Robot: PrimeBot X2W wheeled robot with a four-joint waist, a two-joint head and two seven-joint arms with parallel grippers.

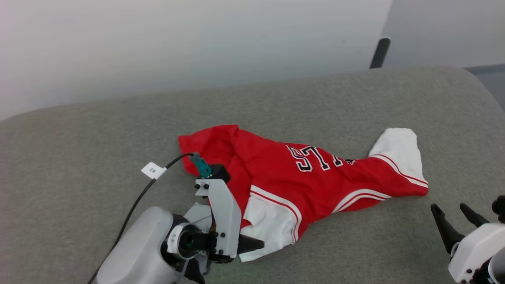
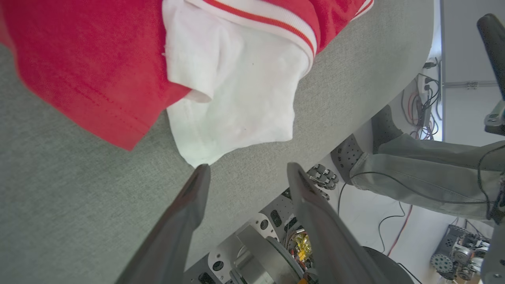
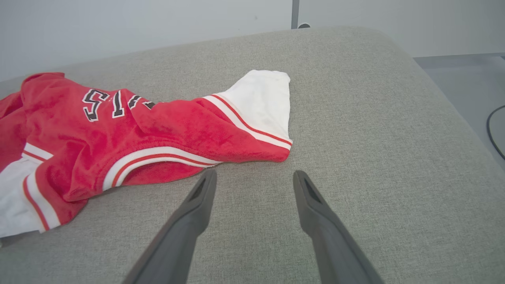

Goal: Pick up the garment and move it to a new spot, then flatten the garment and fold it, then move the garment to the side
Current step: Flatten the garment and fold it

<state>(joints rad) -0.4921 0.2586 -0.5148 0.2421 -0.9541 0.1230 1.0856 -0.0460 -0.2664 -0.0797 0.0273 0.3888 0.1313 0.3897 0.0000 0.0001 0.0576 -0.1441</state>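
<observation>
**A:** Where is the garment to be found?

**B:** The garment (image 1: pixel 300 181) is seen crumpled on the grey cushioned surface (image 1: pixel 98 130). It lies near the middle of the head view and is stretched from nine o'clock toward three o'clock. One white sleeve (image 1: pixel 398 152) is laid out at its three o'clock end. A second sleeve (image 1: pixel 272 225) is spread at its six o'clock edge.

**A:** How are the pincers held?

**B:** The left gripper (image 2: pixel 246 169) is spread wide, and nothing is pinched. In its wrist view the second sleeve's corner is found left of the centre, just beside one fingertip; whether it is touched cannot be told. The right gripper (image 3: pixel 254 175) is also spread and empty, at four o'clock of the head view. In its wrist view the red hem is met at eleven o'clock.

**A:** Is anything else noted?

**B:** A person's leg (image 2: pixel 426 157) is seen at three o'clock of the left wrist view.
</observation>
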